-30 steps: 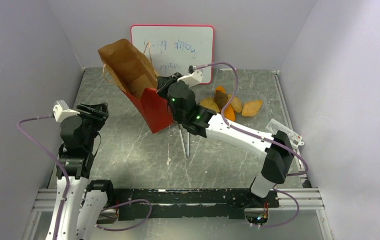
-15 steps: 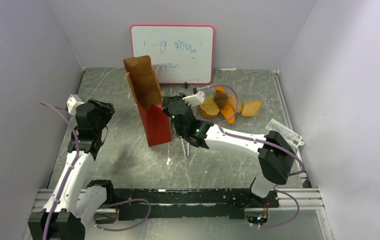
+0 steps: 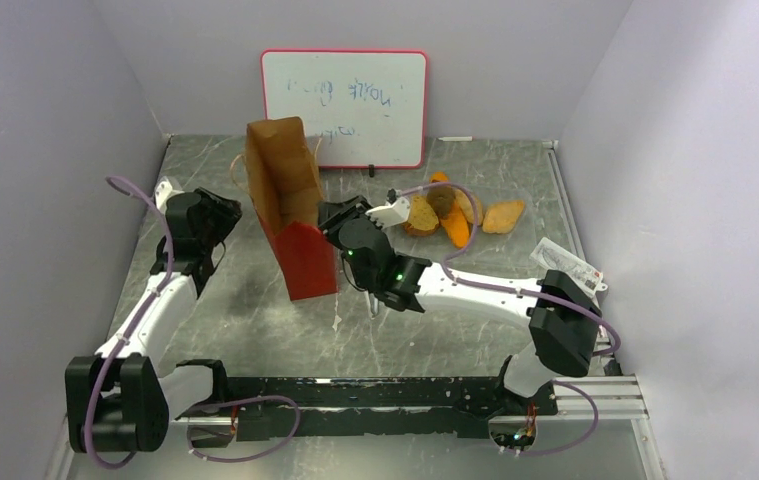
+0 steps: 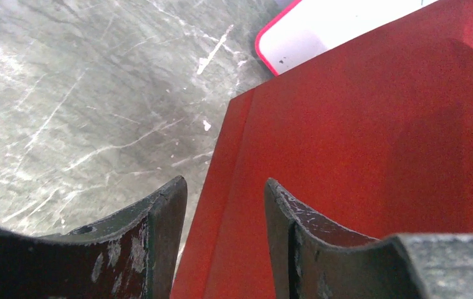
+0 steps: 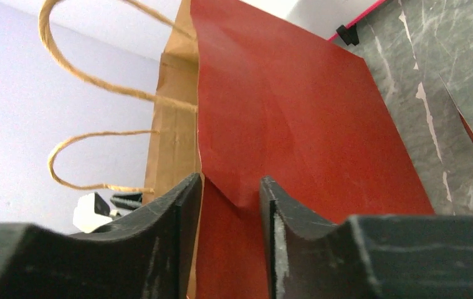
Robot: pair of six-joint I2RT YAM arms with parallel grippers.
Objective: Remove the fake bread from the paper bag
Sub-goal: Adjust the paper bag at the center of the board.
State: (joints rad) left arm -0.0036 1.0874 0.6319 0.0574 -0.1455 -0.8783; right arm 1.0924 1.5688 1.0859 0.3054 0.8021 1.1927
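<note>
The paper bag [image 3: 302, 258], red outside and brown inside, stands upright left of the table's middle with its mouth up. The fake bread [image 3: 452, 214], brown and orange pieces, lies in a heap on the table to the bag's right, outside it. My right gripper [image 3: 331, 218] is at the bag's right side. In the right wrist view its jaws [image 5: 229, 178] stand apart, with the bag's red edge [image 5: 296, 112] between them and loose. My left gripper [image 3: 227, 214] hangs open just left of the bag. Its wrist view shows the red wall [image 4: 358, 156] beyond the gripper [image 4: 225, 181].
A whiteboard [image 3: 345, 105] leans on the back wall behind the bag. A small white packet [image 3: 567, 264] lies near the right wall. The bag's looped string handles [image 5: 84, 78] stick out on its left and right sides. Grey walls close in the table on three sides.
The bag, held tilted and raised by the right gripper, has come down upright on the table. The right jaws have opened. The left arm has swung in toward the bag.
</note>
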